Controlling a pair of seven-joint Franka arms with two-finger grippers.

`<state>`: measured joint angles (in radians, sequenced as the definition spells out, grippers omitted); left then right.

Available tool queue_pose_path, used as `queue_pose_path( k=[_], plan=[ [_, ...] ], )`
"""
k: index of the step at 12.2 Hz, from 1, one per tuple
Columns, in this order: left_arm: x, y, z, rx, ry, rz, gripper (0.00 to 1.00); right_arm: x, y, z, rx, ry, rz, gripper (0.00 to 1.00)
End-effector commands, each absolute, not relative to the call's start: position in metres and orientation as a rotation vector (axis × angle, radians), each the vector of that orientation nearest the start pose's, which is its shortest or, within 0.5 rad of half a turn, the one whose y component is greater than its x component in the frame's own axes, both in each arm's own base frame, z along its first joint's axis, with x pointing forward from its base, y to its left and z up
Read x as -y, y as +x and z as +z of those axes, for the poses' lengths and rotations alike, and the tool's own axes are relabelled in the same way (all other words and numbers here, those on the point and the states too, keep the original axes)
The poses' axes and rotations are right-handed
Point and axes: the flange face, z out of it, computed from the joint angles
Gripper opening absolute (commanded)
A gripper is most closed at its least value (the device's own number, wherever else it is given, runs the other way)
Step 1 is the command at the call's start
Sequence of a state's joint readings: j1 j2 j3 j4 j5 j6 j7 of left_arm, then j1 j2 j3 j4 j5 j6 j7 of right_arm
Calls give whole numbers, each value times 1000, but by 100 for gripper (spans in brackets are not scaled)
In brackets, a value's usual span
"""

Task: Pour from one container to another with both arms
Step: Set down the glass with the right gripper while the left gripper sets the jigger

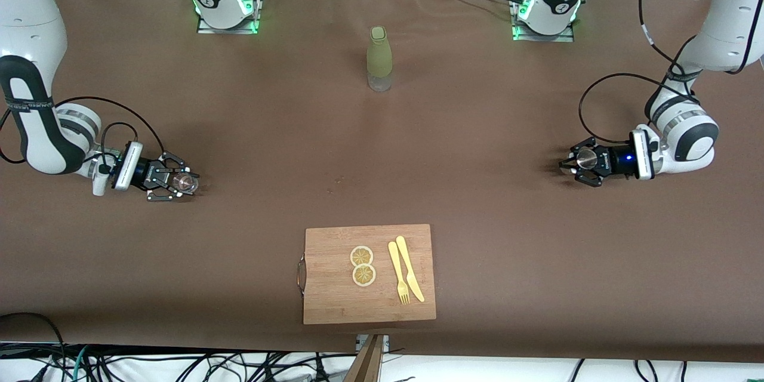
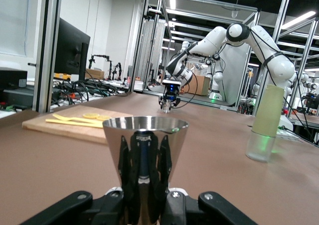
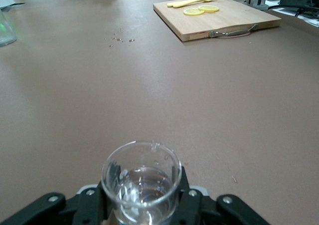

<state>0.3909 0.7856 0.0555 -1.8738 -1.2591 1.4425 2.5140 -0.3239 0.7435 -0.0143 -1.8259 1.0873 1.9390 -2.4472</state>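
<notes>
With the yellow-green bottle (image 1: 379, 58) at 12 o'clock of the table (image 1: 477, 191), the left gripper (image 1: 574, 168) pinches a steel cup (image 2: 145, 150) at 3 o'clock, while the right gripper (image 1: 173, 183) at 9 o'clock cradles a glass beaker (image 3: 141, 182), grip uncertain.

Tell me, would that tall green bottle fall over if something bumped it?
Probably yes. The green bottle stands tall and narrow on a small base, so a push near its top would likely tip it. Its round body would probably roll once down. It looks smooth, so maybe slippery.

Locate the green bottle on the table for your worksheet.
In the front view the green bottle stands upright mid-table between the two arm bases, farther from the camera than the cutting board; neither gripper is near it.
</notes>
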Motion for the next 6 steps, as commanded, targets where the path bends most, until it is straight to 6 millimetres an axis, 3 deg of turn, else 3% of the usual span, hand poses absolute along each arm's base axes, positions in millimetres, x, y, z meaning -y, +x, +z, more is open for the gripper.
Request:
queue_pose_path(
  k=[1,4,6],
  plan=[
    [-150,529,104,1084,1358,1104,0,142,581,113,1413,-1794,-922,100],
    [-167,530,95,1101,1329,1110,0,156,580,120,1424,-1816,-917,100],
    [-176,527,83,1133,1310,1139,0,167,582,138,1473,-1828,-905,100]
  ],
)
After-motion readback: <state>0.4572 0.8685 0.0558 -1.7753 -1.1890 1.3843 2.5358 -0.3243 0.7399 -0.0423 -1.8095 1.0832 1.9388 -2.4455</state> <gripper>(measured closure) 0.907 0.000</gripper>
